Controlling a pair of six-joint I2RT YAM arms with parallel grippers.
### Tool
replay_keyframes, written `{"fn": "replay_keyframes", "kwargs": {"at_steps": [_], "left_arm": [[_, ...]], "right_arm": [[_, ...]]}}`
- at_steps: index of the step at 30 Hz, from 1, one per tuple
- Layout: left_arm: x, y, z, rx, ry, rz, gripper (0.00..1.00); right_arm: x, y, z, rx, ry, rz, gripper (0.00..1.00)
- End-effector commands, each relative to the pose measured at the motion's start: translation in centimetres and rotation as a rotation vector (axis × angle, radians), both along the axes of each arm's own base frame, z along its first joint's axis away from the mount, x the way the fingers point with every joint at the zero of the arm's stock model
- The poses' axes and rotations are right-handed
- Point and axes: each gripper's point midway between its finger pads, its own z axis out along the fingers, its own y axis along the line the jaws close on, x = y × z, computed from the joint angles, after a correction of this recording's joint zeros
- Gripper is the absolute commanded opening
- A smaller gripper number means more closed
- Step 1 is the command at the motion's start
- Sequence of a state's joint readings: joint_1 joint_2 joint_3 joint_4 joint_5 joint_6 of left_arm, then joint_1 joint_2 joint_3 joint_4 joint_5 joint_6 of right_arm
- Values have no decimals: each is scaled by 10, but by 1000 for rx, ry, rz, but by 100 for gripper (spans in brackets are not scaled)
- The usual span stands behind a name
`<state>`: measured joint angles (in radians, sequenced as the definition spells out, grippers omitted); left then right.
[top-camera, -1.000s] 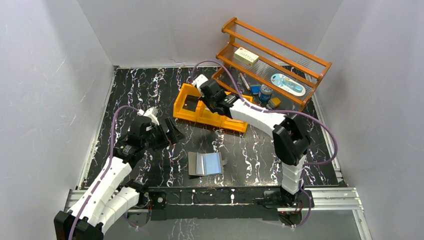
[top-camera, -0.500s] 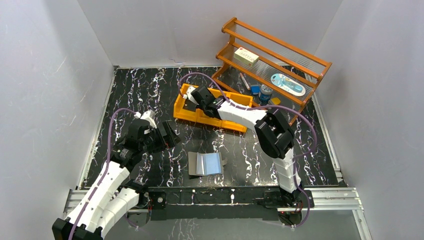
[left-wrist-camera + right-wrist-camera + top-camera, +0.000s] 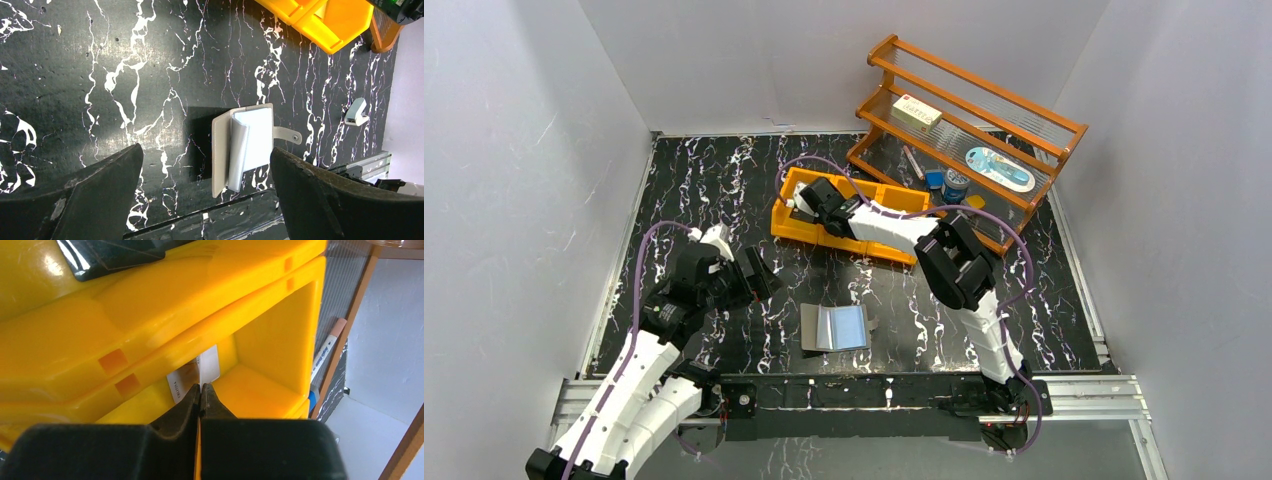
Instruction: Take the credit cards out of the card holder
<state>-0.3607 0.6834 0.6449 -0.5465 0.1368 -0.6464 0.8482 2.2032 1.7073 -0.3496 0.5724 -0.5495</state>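
Observation:
The card holder [image 3: 834, 327] lies open on the black marbled table near the front edge, grey cover down. In the left wrist view the card holder [image 3: 245, 147] shows only pale blue-grey lining and a snap strap. My left gripper [image 3: 762, 272] hangs open to its left, above the table, with nothing between its fingers [image 3: 100, 190]. My right gripper [image 3: 799, 203] reaches into the left end of the orange bin [image 3: 894, 245]. Its jaws are shut on the edge of a pale credit card [image 3: 210, 364] standing inside a compartment. A black card [image 3: 115, 255] lies in the neighbouring compartment.
An orange wooden rack [image 3: 984, 120] stands at the back right with a cream box [image 3: 918, 113], a pen and small items on it. White walls close in three sides. A small pale object [image 3: 356, 112] lies on the table beyond the holder.
My right gripper has moved down into the orange bin and turned. My left arm has drawn back slightly towards the near left, still open.

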Motion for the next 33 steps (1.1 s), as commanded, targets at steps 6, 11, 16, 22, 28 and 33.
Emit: {"fn": "replay_keyframes", "kwargs": {"at_steps": [6, 11, 16, 22, 28, 33], "left_arm": [[-2, -1, 10, -9, -14, -19, 98], [-4, -9, 8, -40, 5, -49, 98], [-7, -18, 2, -77, 29, -86, 98], [-17, -35, -14, -148, 101, -169, 97], [-23, -48, -28, -211, 160, -215, 91], [-27, -53, -40, -242, 196, -229, 81]], "right_arm": [[-6, 10, 32, 135, 21, -30, 29], [-17, 14, 56, 248, 20, -27, 43], [-40, 8, 86, 394, 68, -128, 45], [-138, 19, 88, 805, 471, -314, 47], [-225, 16, 56, 1084, 805, -541, 47], [-251, 15, 38, 1115, 829, -617, 46]]}}
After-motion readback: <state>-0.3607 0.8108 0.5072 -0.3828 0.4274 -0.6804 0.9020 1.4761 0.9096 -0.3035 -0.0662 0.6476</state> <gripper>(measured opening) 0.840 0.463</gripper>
